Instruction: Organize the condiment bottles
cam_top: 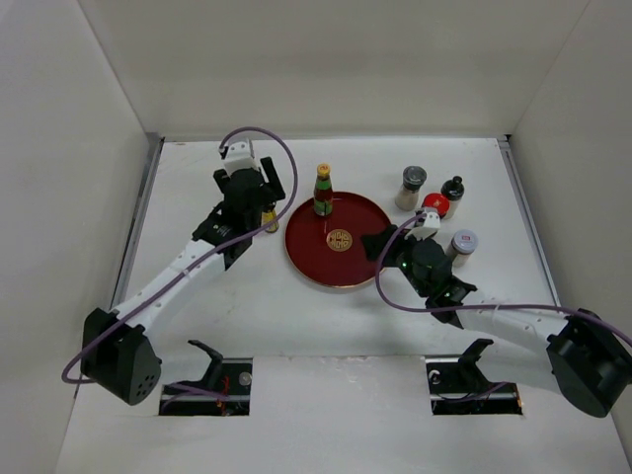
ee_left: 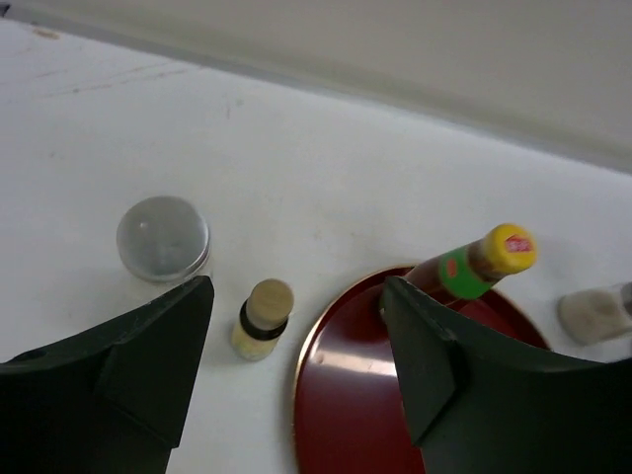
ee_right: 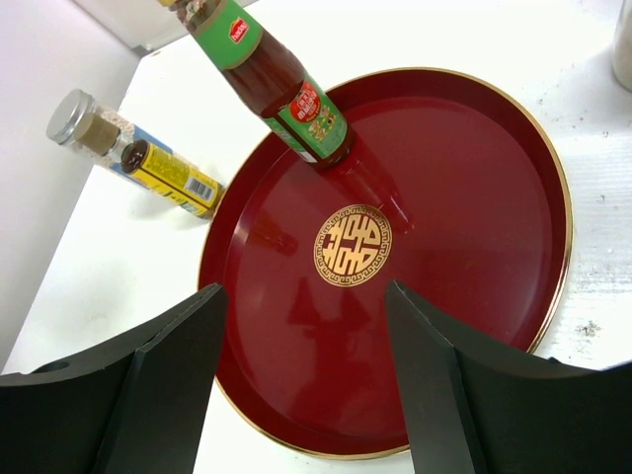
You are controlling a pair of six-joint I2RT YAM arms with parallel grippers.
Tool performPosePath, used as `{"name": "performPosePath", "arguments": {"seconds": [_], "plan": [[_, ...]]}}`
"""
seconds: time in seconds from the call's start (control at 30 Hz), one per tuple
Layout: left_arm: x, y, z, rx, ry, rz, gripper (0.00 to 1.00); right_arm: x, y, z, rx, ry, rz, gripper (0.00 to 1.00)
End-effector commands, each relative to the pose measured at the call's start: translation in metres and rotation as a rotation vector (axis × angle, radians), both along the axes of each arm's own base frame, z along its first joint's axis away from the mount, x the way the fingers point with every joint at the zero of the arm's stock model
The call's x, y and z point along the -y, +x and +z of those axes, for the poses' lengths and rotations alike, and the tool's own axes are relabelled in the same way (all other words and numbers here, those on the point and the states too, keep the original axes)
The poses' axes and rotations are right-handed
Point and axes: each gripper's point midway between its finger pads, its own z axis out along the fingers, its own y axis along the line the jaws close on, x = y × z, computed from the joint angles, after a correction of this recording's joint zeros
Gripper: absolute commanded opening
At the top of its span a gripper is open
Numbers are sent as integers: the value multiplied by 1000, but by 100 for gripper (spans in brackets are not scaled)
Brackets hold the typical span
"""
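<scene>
A dark sauce bottle [cam_top: 323, 190] with a yellow cap and green label stands on the back of the round dark-red tray [cam_top: 306, 259]. My left gripper [cam_top: 261, 202] is open and empty, left of the tray. In the left wrist view a small yellow bottle [ee_left: 262, 318] stands between its fingers, with a silver-capped jar [ee_left: 163, 238] to the left and the sauce bottle [ee_left: 474, 262] to the right. My right gripper [cam_top: 380, 243] is open and empty, well above the tray's right edge [ee_right: 553, 188]. The right wrist view shows the sauce bottle [ee_right: 286, 89], yellow bottle [ee_right: 168, 178] and silver-capped jar [ee_right: 84, 123].
To the right of the tray stand a grey-capped jar [cam_top: 412, 188], a black-capped bottle [cam_top: 453, 189], a red-capped one [cam_top: 435, 205] and a silver-capped jar [cam_top: 461, 243]. White walls close in the table on the left, back and right.
</scene>
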Motion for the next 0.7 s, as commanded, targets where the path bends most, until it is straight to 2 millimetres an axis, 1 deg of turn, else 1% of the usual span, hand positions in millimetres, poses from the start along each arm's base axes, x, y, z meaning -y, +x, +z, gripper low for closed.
{"name": "performPosePath", "arguments": {"seconds": [0.0, 0.07, 0.13, 0.33, 0.53, 0.6, 0.67], "plan": [[7, -2, -35, -89, 28, -39, 68, -5, 4, 12, 30, 39, 5, 72], [9, 5, -38, -76, 37, -49, 68, -6, 4, 11, 27, 35, 8, 72], [9, 12, -44, -79, 44, -54, 67, -7, 4, 10, 26, 30, 9, 72], [1, 30, -72, -133, 73, -18, 57, -7, 5, 9, 24, 29, 10, 72], [-2, 42, -88, -158, 88, 3, 50, -8, 5, 7, 19, 23, 12, 72], [-5, 46, -90, -156, 87, 17, 44, -8, 5, 8, 22, 24, 12, 72], [-5, 48, -88, -146, 83, 21, 31, -8, 6, 5, 16, 20, 12, 72]]}}
